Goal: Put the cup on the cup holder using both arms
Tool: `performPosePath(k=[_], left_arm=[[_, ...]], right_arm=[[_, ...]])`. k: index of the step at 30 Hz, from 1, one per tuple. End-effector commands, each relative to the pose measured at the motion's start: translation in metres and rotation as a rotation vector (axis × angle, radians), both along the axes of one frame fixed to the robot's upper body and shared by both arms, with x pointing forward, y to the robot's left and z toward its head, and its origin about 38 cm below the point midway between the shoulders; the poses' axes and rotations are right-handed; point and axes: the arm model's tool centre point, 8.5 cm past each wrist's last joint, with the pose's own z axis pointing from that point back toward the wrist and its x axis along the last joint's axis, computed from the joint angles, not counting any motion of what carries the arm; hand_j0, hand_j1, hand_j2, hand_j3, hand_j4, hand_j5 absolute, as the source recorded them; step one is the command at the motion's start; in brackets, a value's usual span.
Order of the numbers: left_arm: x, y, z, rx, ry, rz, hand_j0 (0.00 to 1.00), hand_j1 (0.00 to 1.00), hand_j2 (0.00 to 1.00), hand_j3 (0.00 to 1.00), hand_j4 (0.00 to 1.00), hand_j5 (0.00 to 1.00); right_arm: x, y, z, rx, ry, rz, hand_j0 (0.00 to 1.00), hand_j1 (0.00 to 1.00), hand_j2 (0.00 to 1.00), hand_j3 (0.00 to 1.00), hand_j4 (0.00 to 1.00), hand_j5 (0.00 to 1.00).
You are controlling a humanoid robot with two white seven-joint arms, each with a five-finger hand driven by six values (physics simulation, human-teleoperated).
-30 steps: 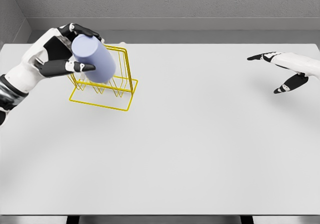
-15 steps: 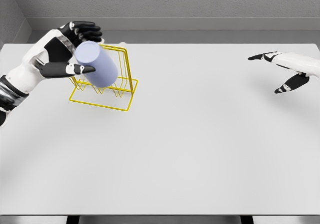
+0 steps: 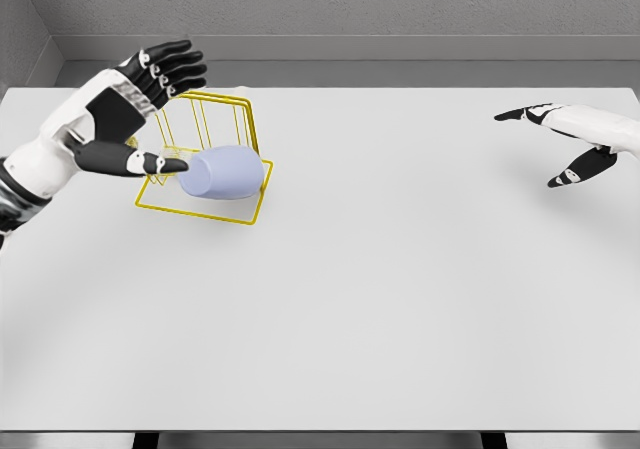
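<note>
A pale blue cup [image 3: 223, 173] lies on its side across the base of the yellow wire cup holder [image 3: 247, 129] at the table's back left. My left hand [image 3: 150, 109] is just left of the holder with fingers spread wide and nothing in it; its thumb tip is near the cup's left end. My right hand [image 3: 555, 144] hovers at the far right of the table, open, with fingers stretched out.
The white table [image 3: 380, 289] runs from the grey back wall to the near edge at the bottom of the view. The holder stands close to the back left corner.
My left hand has let go of the cup and spread open. The cup dropped from tilted in my hand above the holder to lying on its side on the holder's base. The right hand stayed still.
</note>
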Motion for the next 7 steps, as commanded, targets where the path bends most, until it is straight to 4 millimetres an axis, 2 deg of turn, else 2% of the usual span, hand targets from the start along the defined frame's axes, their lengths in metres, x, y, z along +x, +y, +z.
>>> performPosePath(k=[1,2,4,6,7], left_arm=[[-0.021,0.002,0.021,0.071,-0.130,-0.124,0.98,0.98,0.98,0.98,0.98,0.98],[-0.026,0.006,0.023,0.104,-0.169,-0.124,0.98,0.98,0.98,0.98,0.98,0.98],[-0.039,0.009,0.011,0.141,-0.215,-0.135,1.00,1.00,1.00,1.00,1.00,1.00],[-0.046,0.025,0.004,0.216,-0.186,-0.127,1.00,1.00,1.00,1.00,1.00,1.00],[-0.051,0.025,-0.006,0.215,-0.156,-0.129,1.00,1.00,1.00,1.00,1.00,1.00]], right_arm=[[0.000,-0.001,0.001,0.007,-0.001,-0.005,1.00,1.00,1.00,1.00,1.00,1.00],[0.000,-0.001,0.001,0.006,0.000,-0.004,1.00,1.00,1.00,1.00,1.00,1.00],[0.000,-0.001,0.001,0.006,-0.002,-0.004,1.00,1.00,1.00,1.00,1.00,1.00],[0.000,-0.001,0.001,0.006,-0.001,-0.006,1.00,1.00,1.00,1.00,1.00,1.00],[0.000,-0.001,0.001,0.006,-0.002,-0.004,1.00,1.00,1.00,1.00,1.00,1.00]])
